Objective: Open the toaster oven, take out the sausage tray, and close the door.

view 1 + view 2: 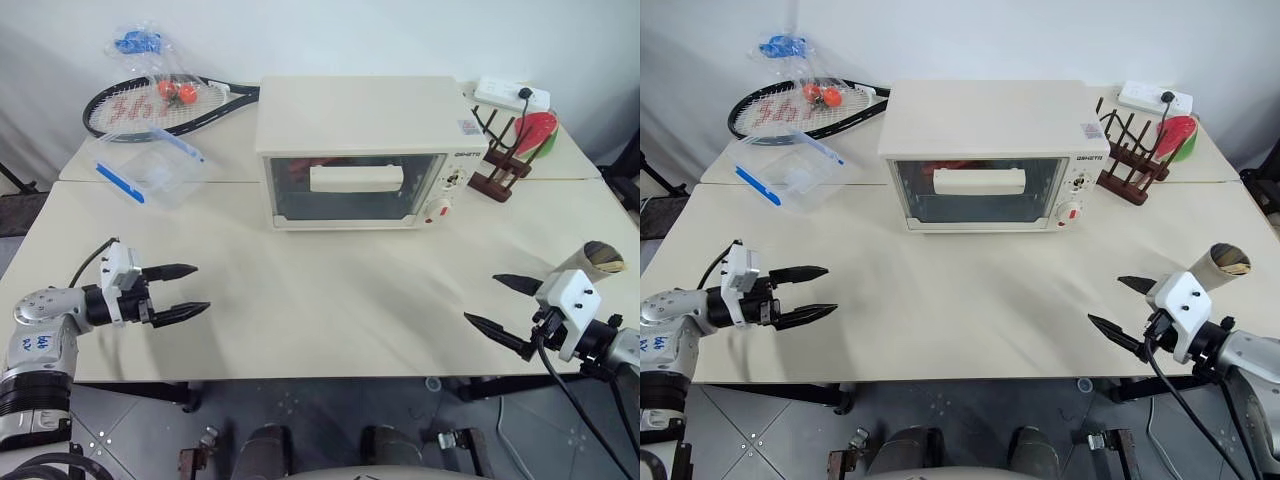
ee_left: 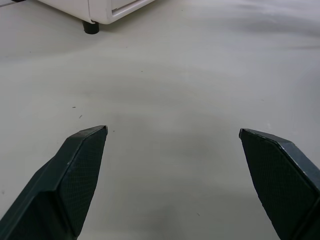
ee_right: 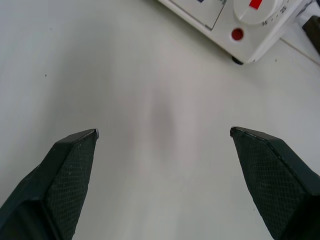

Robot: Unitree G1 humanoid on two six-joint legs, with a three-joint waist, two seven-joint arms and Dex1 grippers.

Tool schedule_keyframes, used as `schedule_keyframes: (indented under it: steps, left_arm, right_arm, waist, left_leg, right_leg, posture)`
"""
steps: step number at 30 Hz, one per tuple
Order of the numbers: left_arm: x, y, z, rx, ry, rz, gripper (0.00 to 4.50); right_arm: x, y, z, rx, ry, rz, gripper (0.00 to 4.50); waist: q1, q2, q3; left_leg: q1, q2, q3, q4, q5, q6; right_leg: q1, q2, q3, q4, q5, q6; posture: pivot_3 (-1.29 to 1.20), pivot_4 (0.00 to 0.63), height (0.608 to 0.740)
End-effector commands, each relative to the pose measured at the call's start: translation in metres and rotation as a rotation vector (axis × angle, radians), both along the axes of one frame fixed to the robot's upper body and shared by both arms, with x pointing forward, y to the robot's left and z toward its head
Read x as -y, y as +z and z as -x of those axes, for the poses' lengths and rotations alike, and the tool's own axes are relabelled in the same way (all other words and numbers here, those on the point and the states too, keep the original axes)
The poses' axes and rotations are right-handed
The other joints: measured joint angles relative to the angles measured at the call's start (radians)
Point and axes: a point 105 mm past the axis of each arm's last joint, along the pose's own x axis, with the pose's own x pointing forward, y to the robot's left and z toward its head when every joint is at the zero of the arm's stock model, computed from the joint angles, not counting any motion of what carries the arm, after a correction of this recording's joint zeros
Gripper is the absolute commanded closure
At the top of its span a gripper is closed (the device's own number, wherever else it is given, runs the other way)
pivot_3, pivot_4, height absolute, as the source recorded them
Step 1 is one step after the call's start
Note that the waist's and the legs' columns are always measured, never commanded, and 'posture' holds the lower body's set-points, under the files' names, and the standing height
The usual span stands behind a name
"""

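The cream-white toaster oven stands at the middle back of the table, its glass door shut, the cream bar handle across it. The sausage tray is hidden; through the glass I can only make out something red. My left gripper hovers open over the table's front left, well short of the oven. My right gripper hovers open at the front right, pointing toward the oven's control side, whose red-marked white dial shows in the right wrist view. Both hold nothing.
A clear plastic box with blue-edged lid and a racket lie at the back left. A wooden rack, a power strip and a red item sit right of the oven. A paper cup lies by my right arm.
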Motion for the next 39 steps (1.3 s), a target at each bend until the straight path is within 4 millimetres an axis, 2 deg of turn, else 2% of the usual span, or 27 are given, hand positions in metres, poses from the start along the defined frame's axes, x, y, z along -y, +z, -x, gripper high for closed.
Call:
schedule_keyframes:
  steps: [1, 3, 7, 12, 15, 18, 22, 25, 29, 32, 39]
  left_arm:
    - [0.000, 0.009, -0.007, 0.056, 0.014, 0.005, 0.00]
    - [0.002, 0.014, -0.015, 0.069, 0.066, 0.028, 0.00]
    - [0.011, 0.023, -0.017, 0.104, 0.039, 0.054, 0.00]
    - [0.025, 0.030, -0.018, 0.103, -0.017, 0.093, 0.00]
    - [0.034, 0.034, -0.022, 0.099, -0.064, 0.134, 0.00]
    - [0.038, 0.038, -0.024, 0.114, -0.075, 0.154, 0.00]
    - [0.038, 0.035, -0.021, 0.119, -0.080, 0.149, 0.00]
    - [0.036, 0.034, -0.018, 0.119, -0.074, 0.152, 0.00]
    - [0.032, 0.032, -0.014, 0.116, -0.064, 0.153, 0.00]
    - [0.030, 0.033, -0.014, 0.117, -0.055, 0.159, 0.00]
    - [0.030, 0.040, -0.018, 0.121, -0.048, 0.185, 0.00]
  right_arm:
    - [-0.004, 0.015, -0.003, 0.045, 0.024, 0.025, 0.07]
    - [-0.015, 0.023, -0.007, 0.057, 0.055, 0.004, 0.07]
    - [-0.033, 0.032, -0.017, 0.015, 0.084, -0.031, 0.07]
    - [-0.068, 0.043, -0.030, -0.007, 0.203, -0.052, 0.07]
    - [-0.097, 0.044, -0.054, -0.003, 0.297, 0.050, 0.07]
    - [-0.114, 0.053, -0.073, 0.015, 0.346, 0.053, 0.07]
    - [-0.122, 0.067, -0.098, 0.088, 0.360, 0.079, 0.07]
    - [-0.122, 0.081, -0.107, 0.148, 0.367, 0.084, 0.07]
    - [-0.127, 0.102, -0.109, 0.218, 0.394, 0.068, 0.07]
    - [-0.135, 0.109, -0.102, 0.229, 0.452, 0.052, 0.07]
    - [-0.151, 0.107, -0.078, 0.189, 0.594, 0.055, 0.07]
  waist:
    - [0.001, 0.000, 0.000]
    - [0.000, 0.000, 0.000]
    - [-0.001, 0.000, 0.000]
    - [-0.002, 0.000, 0.000]
    - [-0.005, 0.000, 0.000]
    - [-0.006, -0.001, 0.000]
    - [-0.007, -0.001, 0.001]
    - [-0.004, -0.001, 0.001]
    - [-0.009, -0.001, 0.001]
    - [-0.014, -0.001, 0.001]
    - [-0.026, -0.001, 0.001]
  left_leg:
    - [0.000, 0.000, 0.000, 0.000, 0.000, 0.000]
    - [0.000, 0.000, 0.000, 0.000, 0.000, 0.000]
    - [0.000, 0.000, 0.000, 0.000, 0.000, 0.000]
    - [0.000, 0.001, 0.002, 0.000, 0.000, 0.000]
    - [-0.001, 0.001, 0.006, 0.001, 0.000, 0.000]
    - [-0.002, 0.001, 0.010, 0.001, 0.000, 0.000]
    - [-0.004, 0.001, 0.012, 0.001, 0.000, 0.000]
    - [-0.006, 0.001, 0.011, 0.001, 0.000, 0.000]
    - [-0.006, 0.001, 0.012, 0.002, 0.000, 0.000]
    - [-0.006, 0.001, 0.012, 0.003, 0.000, 0.000]
    - [-0.006, 0.002, 0.012, 0.002, 0.000, 0.000]
  right_leg:
    - [0.000, 0.000, 0.000, 0.000, 0.000, 0.000]
    - [0.000, 0.000, 0.000, 0.000, 0.000, 0.000]
    - [-0.001, 0.000, 0.001, 0.001, 0.000, 0.000]
    - [-0.002, 0.000, 0.001, 0.001, 0.000, 0.000]
    - [-0.005, 0.000, 0.004, 0.003, 0.000, 0.000]
    - [-0.011, 0.000, 0.008, 0.006, 0.000, 0.000]
    - [-0.014, 0.000, 0.008, 0.006, 0.000, 0.000]
    - [-0.014, 0.000, 0.008, 0.005, 0.000, 0.000]
    - [-0.015, 0.000, 0.008, 0.006, 0.000, 0.000]
    - [-0.015, 0.000, 0.008, 0.006, 0.000, 0.000]
    - [-0.015, 0.000, 0.008, 0.006, 0.000, 0.000]
  posture:
    - [0.00, 0.150, 0.740]
    - [0.00, 0.150, 0.740]
    - [0.00, 0.150, 0.740]
    - [0.00, 0.150, 0.740]
    - [0.00, 0.150, 0.740]
    - [0.00, 0.150, 0.740]
    - [0.00, 0.150, 0.740]
    - [0.00, 0.150, 0.740]
    - [0.00, 0.150, 0.740]
    - [0.00, 0.150, 0.740]
    - [0.00, 0.150, 0.740]
